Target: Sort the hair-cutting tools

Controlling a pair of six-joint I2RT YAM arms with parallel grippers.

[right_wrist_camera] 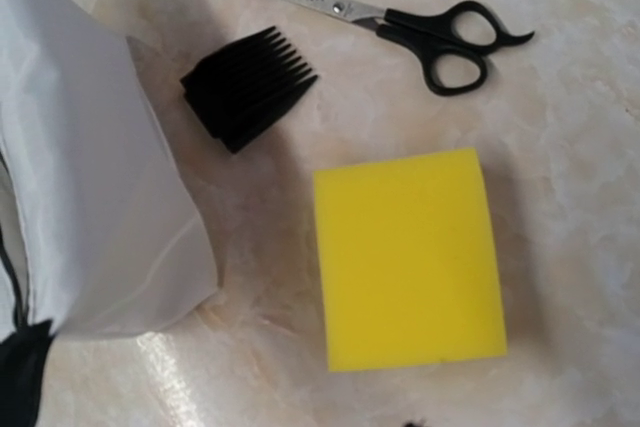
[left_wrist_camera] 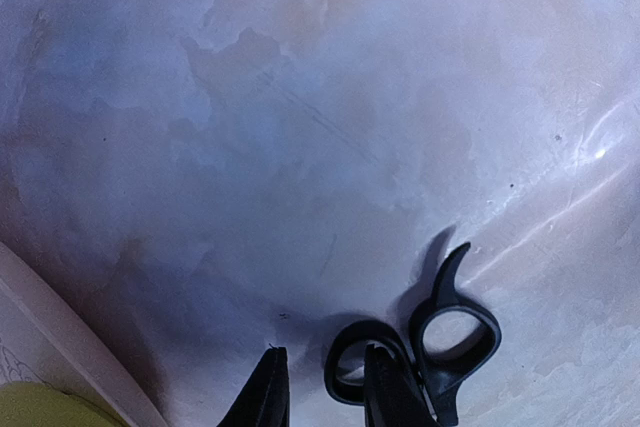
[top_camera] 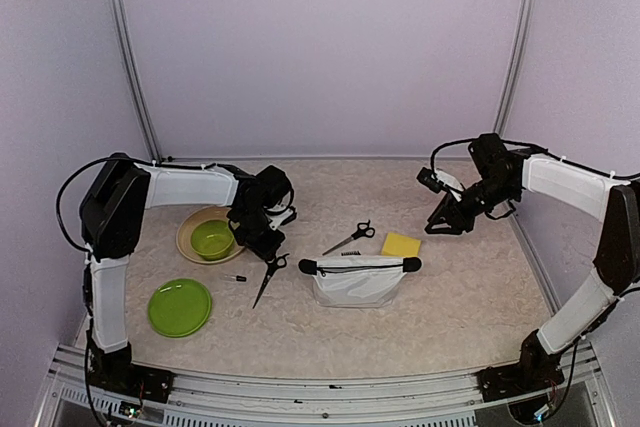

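Observation:
One pair of black-handled scissors lies on the table with its handles toward my left gripper. The left gripper is open and low over the table; its right finger overlaps one handle loop. The second pair of scissors lies mid-table and shows in the right wrist view next to the black comb guard. A tiny black pin lies left of the first scissors. My right gripper hovers at the right; its jaws barely show. The clipper is out of view.
A white zip pouch with black ends stands mid-table. A yellow sponge lies behind it, also seen from the right wrist. A green bowl sits on a tan plate, a green plate at front left.

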